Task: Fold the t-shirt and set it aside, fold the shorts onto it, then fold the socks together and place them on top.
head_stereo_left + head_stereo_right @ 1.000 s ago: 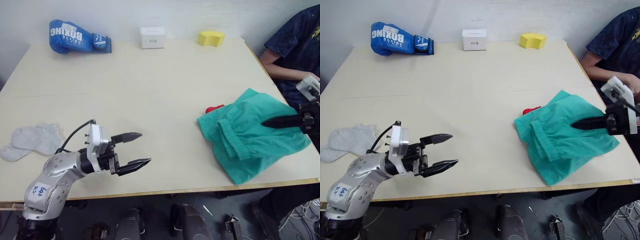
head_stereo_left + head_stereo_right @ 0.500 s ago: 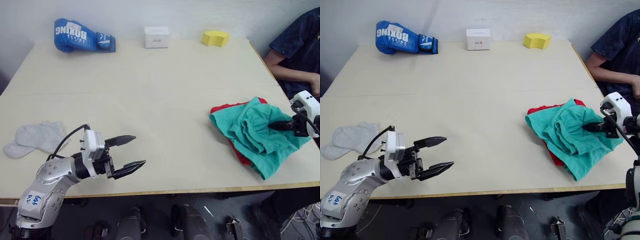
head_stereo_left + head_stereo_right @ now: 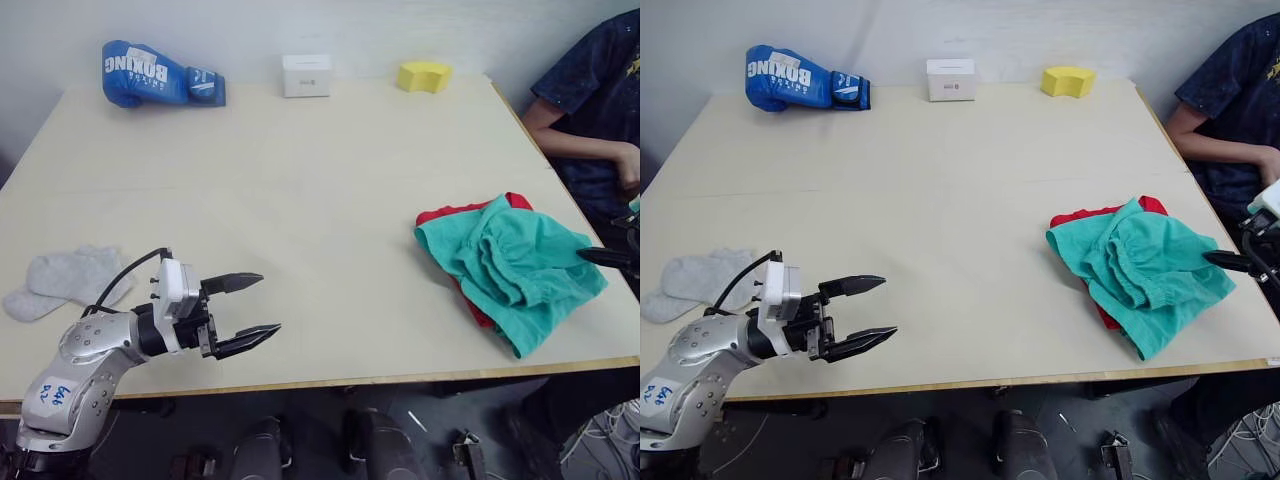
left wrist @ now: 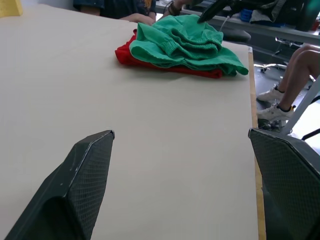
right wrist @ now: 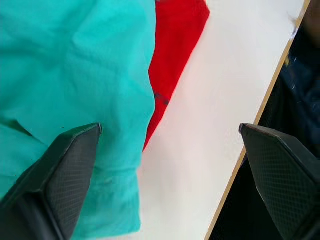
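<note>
Shorts (image 3: 515, 262) rumpled in folds atop t-shirt (image 3: 447, 213).

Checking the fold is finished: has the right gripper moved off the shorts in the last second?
Yes. The right gripper has pulled back from over the shorts to the table's right edge, jaws open, holding nothing.

silver left arm (image 3: 85, 355), black cable, black-fingered pincer (image 3: 247, 312)

I can see just a red rim of the t-shirt (image 3: 462, 214) since the shorts (image 3: 510, 267) cover most of it, the right gripper (image 3: 1240, 263) is cut off at the frame edge, and the person (image 3: 590, 90) is cropped too.
</note>
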